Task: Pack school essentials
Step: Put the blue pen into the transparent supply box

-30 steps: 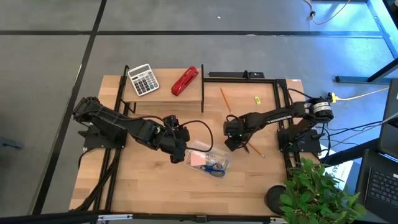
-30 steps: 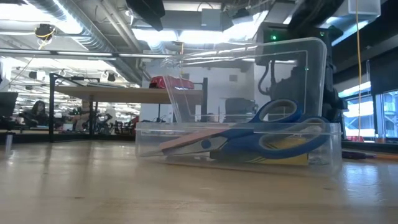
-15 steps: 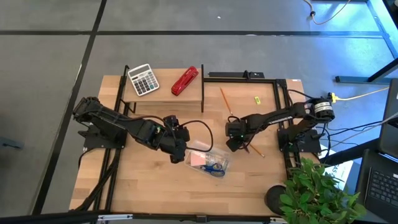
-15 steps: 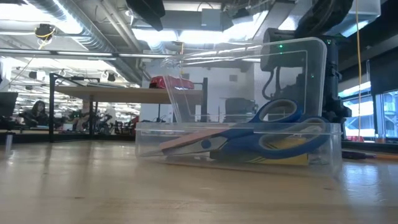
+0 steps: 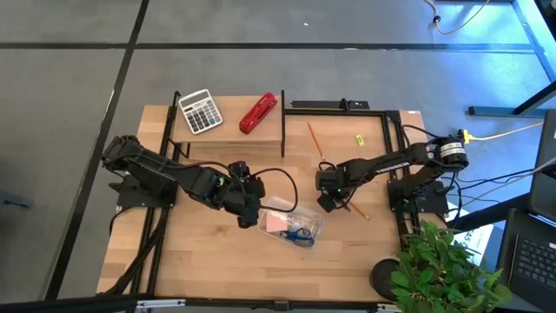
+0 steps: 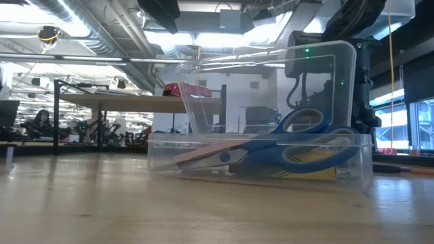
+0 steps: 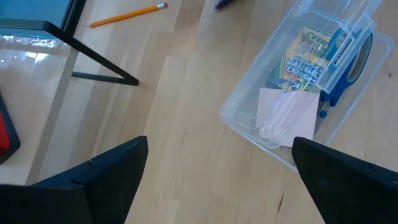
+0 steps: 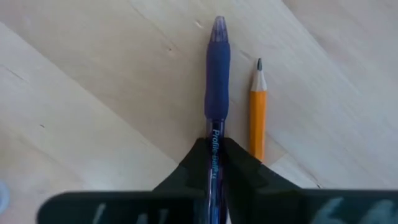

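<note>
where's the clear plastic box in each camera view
High view: the clear plastic box lies lower centre on the table, between the arms.
Low view: it fills the middle, lid up.
Left wrist view: upper right, ahead of the open left gripper.
Right wrist view: not in it.
Shared landmark: the blue-handled scissors inside.

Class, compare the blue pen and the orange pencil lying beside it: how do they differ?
The pen is blue and thicker; the pencil is orange and thinner. The right pincer is shut on the pen; the pencil lies free on the table. The pen's tip reaches farther. Both lie side by side, pointing alike.
</note>
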